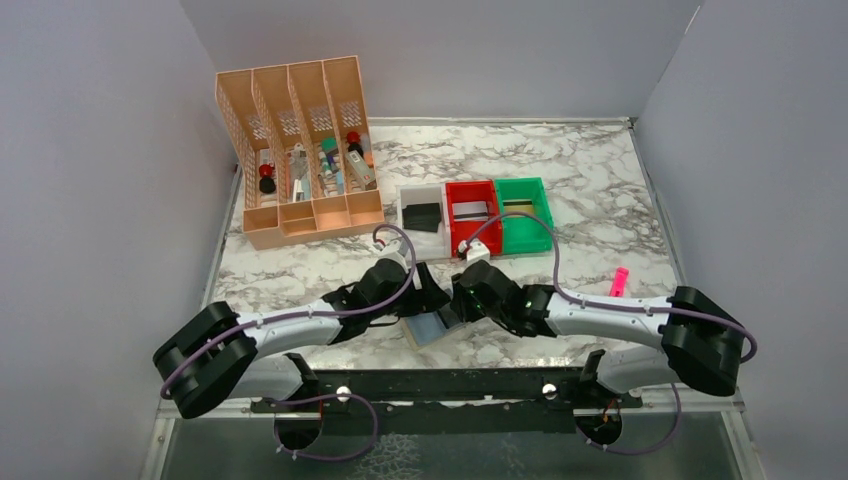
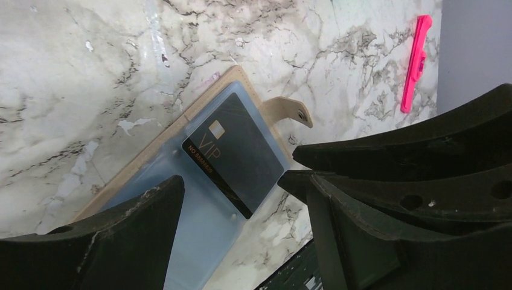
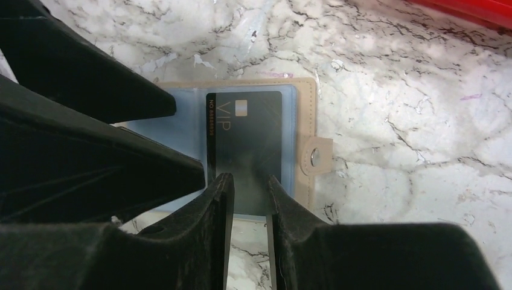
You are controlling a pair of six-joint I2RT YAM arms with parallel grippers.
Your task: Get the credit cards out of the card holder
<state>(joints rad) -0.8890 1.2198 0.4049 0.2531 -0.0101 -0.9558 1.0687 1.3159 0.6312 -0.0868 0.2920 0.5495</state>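
The card holder (image 3: 305,121) is laid open on the marble table (image 3: 410,84). A black card (image 3: 247,130) is seen in its blue-grey pocket. The left gripper (image 2: 232,181) is spread wide over it. The right gripper (image 3: 249,180) is only slightly parted at the card's near end; a grasp cannot be told.

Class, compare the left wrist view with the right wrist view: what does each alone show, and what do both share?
Left wrist only: a pink marker-like stick. Right wrist only: a strip of red plastic bin along the top edge. Both: the white marble-patterned table, the open tan leather-like card holder with pale blue-grey lining, and a black credit card marked VIP in it.
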